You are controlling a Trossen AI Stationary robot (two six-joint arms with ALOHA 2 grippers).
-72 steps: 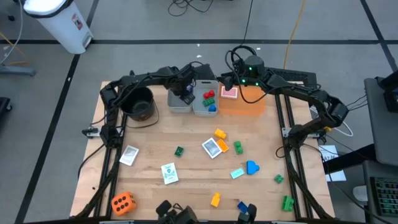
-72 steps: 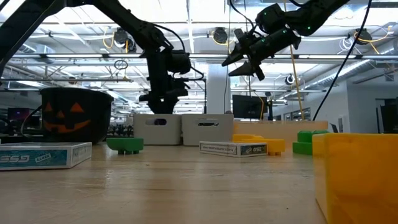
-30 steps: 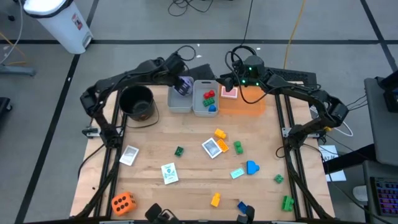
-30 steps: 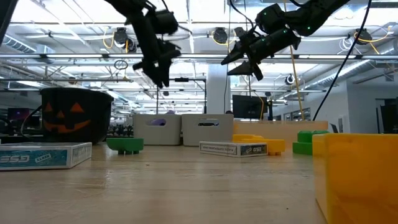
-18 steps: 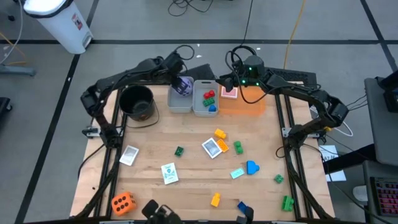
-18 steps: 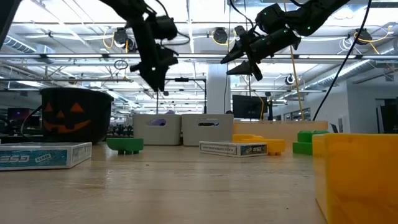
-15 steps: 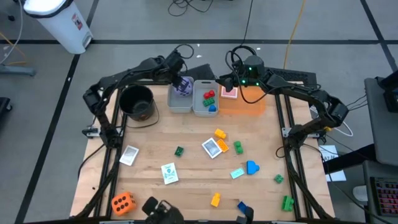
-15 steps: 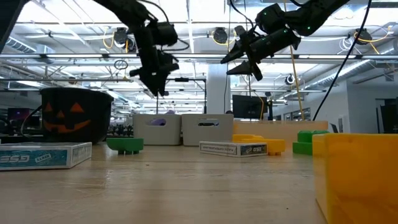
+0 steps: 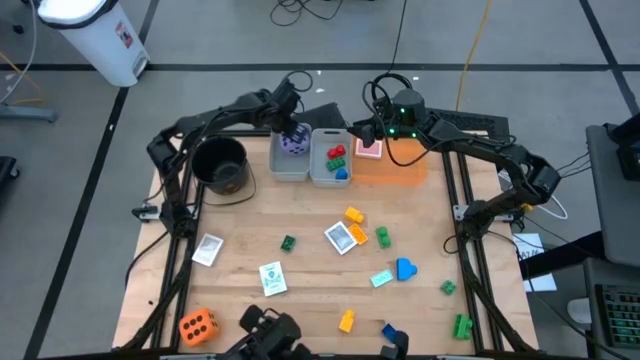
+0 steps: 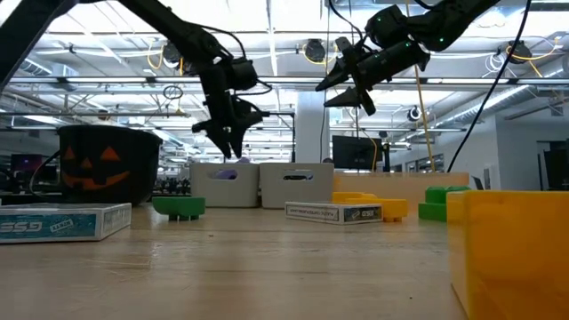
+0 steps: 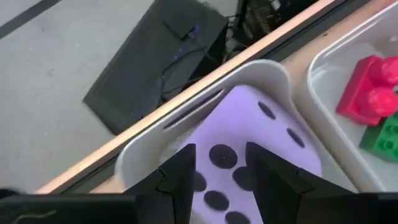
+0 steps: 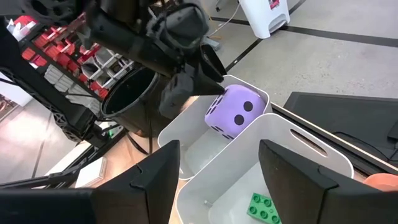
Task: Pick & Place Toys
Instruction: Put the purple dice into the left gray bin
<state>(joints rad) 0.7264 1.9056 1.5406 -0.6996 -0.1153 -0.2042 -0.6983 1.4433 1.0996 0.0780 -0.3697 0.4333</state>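
The purple die [image 9: 292, 141] lies in the left grey bin [image 9: 288, 170], at its far end, tilted against the wall [image 12: 233, 112]. My left gripper [image 10: 229, 153] points steeply down just over it. Its fingers are a little open, and the dotted face [image 11: 249, 143] shows past them. The right grey bin [image 9: 330, 178] holds a red brick [image 9: 335, 152], a green one and a blue one. My right gripper [image 10: 342, 89] hangs open high over the table's far side, near a pink card [image 9: 369, 149], with nothing between its fingers. My left gripper has its fingertips [image 12: 181, 93] close to the purple die's upper edge [image 12: 211, 106], coming from above at a slant. I cannot tell whether they touch it. The die rests in the bin and is not lifted.
A black pumpkin bucket [image 9: 222, 165] stands left of the bins and a flat orange tray [image 9: 400, 168] to their right. Loose bricks, cards [image 9: 342, 237] and an orange die [image 9: 198, 325] lie scattered over the near half of the table.
My left gripper has risen a little and now stands just over the purple die. The die has stayed in the bin.
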